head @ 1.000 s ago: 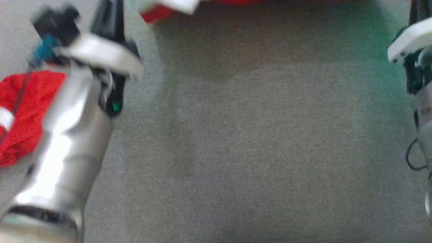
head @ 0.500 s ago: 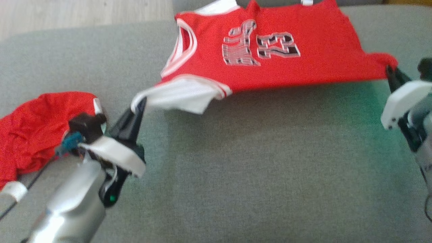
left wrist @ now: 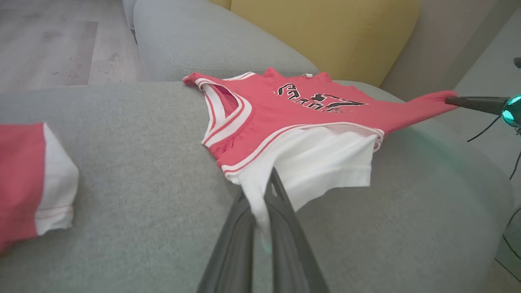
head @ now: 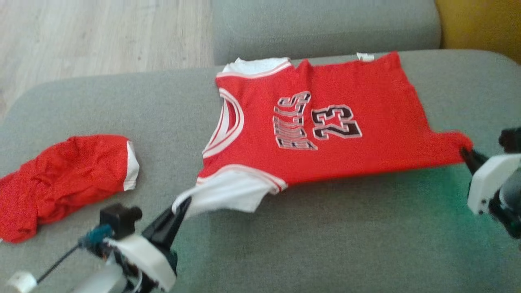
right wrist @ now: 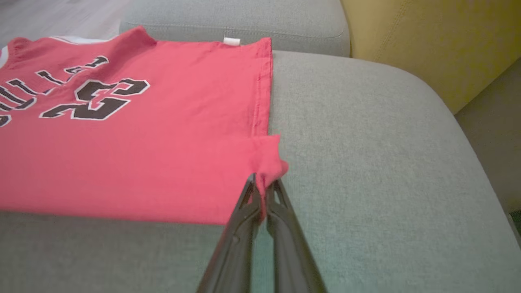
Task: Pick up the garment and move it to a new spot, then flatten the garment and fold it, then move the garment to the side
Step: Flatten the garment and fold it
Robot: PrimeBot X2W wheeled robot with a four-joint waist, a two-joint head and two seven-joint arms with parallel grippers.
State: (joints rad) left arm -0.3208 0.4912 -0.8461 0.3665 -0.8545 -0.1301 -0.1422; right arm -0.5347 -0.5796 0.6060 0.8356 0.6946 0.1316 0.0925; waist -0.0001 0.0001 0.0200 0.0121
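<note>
Grey sofa seat (head: 325,244): the red Bulls jersey (head: 346,154) lies far-centre, its near edge lifted. Your left end effector (head: 181,205) is pinching its white sleeve and your right end effector (head: 464,152) its red hem corner, evidently to pull it flat. A crumpled red garment (head: 65,179) lies at left, well apart.

Red jersey (head: 366,101) of soft, matt cloth with a white fabric sleeve, on a grey sofa (head: 325,236) upholstered in coarse woven fabric; a crumpled red garment (head: 65,179) nearby is of the same dull cloth. The left end effector (head: 179,209) and right end effector (head: 466,154) have dark, matt, plastic-looking fingers and smooth white casings. Beyond are a pale matt wood floor (head: 101,36) and a yellow cloth cushion (left wrist: 325,32).
</note>
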